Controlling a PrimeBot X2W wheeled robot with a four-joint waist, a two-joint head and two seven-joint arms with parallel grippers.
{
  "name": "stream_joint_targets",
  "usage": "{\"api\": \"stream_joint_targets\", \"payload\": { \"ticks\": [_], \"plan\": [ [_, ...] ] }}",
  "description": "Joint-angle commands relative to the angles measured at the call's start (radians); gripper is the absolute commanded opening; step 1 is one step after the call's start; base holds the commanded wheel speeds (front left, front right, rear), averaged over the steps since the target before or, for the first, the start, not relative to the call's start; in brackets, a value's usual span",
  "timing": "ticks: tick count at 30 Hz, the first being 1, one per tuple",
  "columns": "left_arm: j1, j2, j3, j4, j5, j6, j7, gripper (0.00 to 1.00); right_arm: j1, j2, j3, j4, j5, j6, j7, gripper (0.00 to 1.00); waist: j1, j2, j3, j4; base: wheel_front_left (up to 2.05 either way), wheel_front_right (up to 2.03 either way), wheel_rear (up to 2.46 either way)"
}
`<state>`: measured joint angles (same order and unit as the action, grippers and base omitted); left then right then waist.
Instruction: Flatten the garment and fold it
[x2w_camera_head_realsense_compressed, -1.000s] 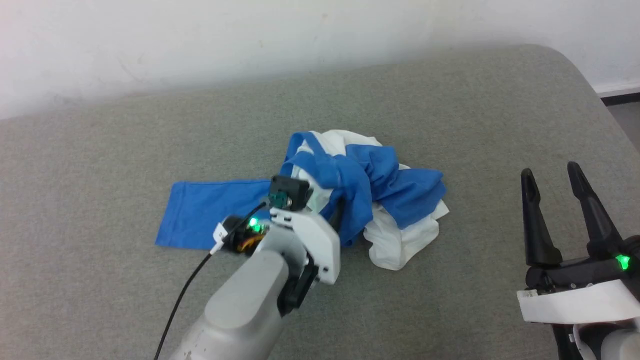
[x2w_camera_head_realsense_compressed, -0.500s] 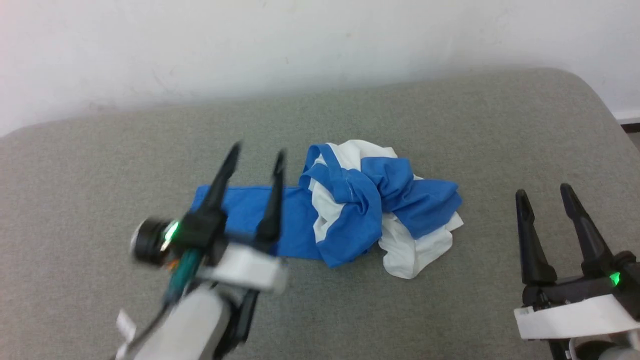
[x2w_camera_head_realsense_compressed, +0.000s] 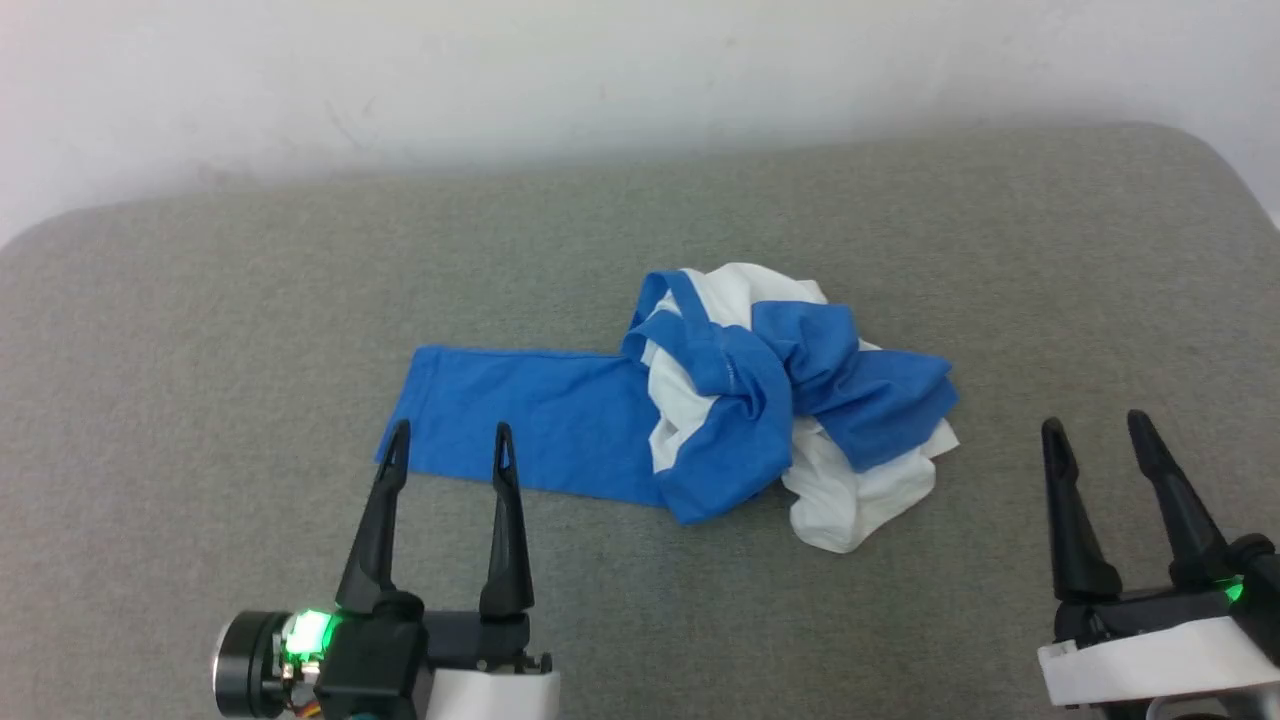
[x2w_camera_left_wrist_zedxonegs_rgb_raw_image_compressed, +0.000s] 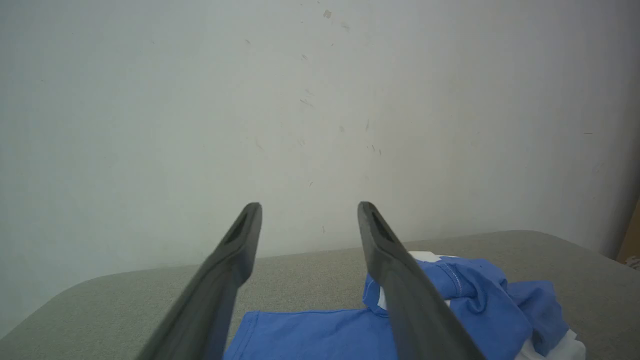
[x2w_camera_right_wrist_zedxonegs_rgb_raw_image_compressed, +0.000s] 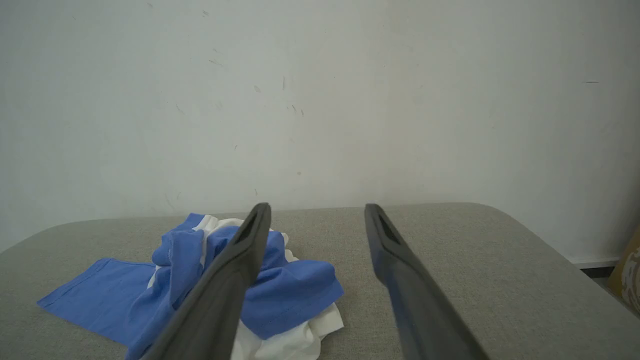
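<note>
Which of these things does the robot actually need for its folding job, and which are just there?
Part of the job:
the garment, bunched up, one blue sleeve laid out flat
the left gripper, open and empty
the right gripper, open and empty

Just there:
the grey padded surface under the garment
the white wall behind it

Crumpled garment (x2w_camera_right_wrist_zedxonegs_rgb_raw_image_compressed: 300, 285) on grey cushion (x2w_camera_right_wrist_zedxonegs_rgb_raw_image_compressed: 450, 235), end effector (x2w_camera_right_wrist_zedxonegs_rgb_raw_image_compressed: 317, 209) spread — empty
</note>
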<state>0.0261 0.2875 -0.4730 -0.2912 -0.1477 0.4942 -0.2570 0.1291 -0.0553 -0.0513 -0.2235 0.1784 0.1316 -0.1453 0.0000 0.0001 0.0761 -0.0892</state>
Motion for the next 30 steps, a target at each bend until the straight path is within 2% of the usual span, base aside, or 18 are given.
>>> {"api": "stream_joint_targets", "payload": {
  "ticks": [1, 3, 6, 11, 16, 18, 21, 25, 30],
  "plan": [
    [-0.010, -0.005, 0.010, 0.002, 0.014, -0.011, -0.005, 1.00, -0.008, 0.001, -0.007, 0.001, 0.006, -0.001, -0.006, 1.00, 0.0000, -0.0001, 0.020, 0.022, 0.00, 0.00, 0.00],
    [-0.022, -0.016, 0.021, 0.000, 0.023, -0.020, -0.005, 1.00, -0.028, -0.011, -0.015, 0.000, 0.013, -0.001, -0.001, 1.00, 0.0000, -0.0001, 0.032, 0.035, 0.00, 0.00, 0.00],
    [-0.040, -0.029, 0.034, 0.001, 0.033, -0.036, -0.005, 1.00, -0.080, -0.063, -0.020, 0.005, 0.048, -0.001, 0.019, 1.00, 0.0000, -0.0001, 0.053, 0.052, 0.00, 0.00, 0.00],
    [-0.054, -0.056, 0.061, 0.002, 0.037, -0.051, -0.005, 1.00, -0.204, -0.179, 0.019, 0.052, 0.192, -0.001, 0.119, 1.00, 0.0000, -0.0001, 0.084, 0.071, 0.00, 0.00, 0.00],
    [-0.064, -0.094, 0.074, 0.004, 0.041, -0.072, -0.005, 1.00, -0.317, -0.341, 0.108, 0.145, 0.307, -0.001, 0.251, 1.00, 0.0000, -0.0001, 0.114, 0.095, 0.00, 0.00, 0.00],
    [-0.067, -0.110, 0.077, 0.007, 0.043, -0.081, -0.005, 1.00, -0.351, -0.377, 0.140, 0.195, 0.357, -0.001, 0.295, 1.00, 0.0000, -0.0001, 0.125, 0.104, 0.00, 0.00, 0.00],
    [-0.074, -0.131, 0.078, 0.014, 0.049, -0.097, -0.005, 1.00, -0.390, -0.451, 0.214, 0.256, 0.364, -0.001, 0.339, 1.00, 0.0000, -0.0001, 0.142, 0.120, 0.00, 0.00, 0.00],
    [-0.083, -0.157, 0.080, 0.022, 0.058, -0.115, -0.005, 1.00, -0.430, -0.502, 0.307, 0.348, 0.386, -0.001, 0.359, 1.00, 0.0000, -0.0001, 0.161, 0.138, 0.00, 0.00, 0.00],
    [-0.091, -0.181, 0.078, 0.034, 0.066, -0.137, -0.005, 1.00, -0.470, -0.535, 0.406, 0.449, 0.412, -0.001, 0.337, 1.00, 0.0000, -0.0001, 0.177, 0.159, 0.00, 0.00, 0.00]
  ]
}}
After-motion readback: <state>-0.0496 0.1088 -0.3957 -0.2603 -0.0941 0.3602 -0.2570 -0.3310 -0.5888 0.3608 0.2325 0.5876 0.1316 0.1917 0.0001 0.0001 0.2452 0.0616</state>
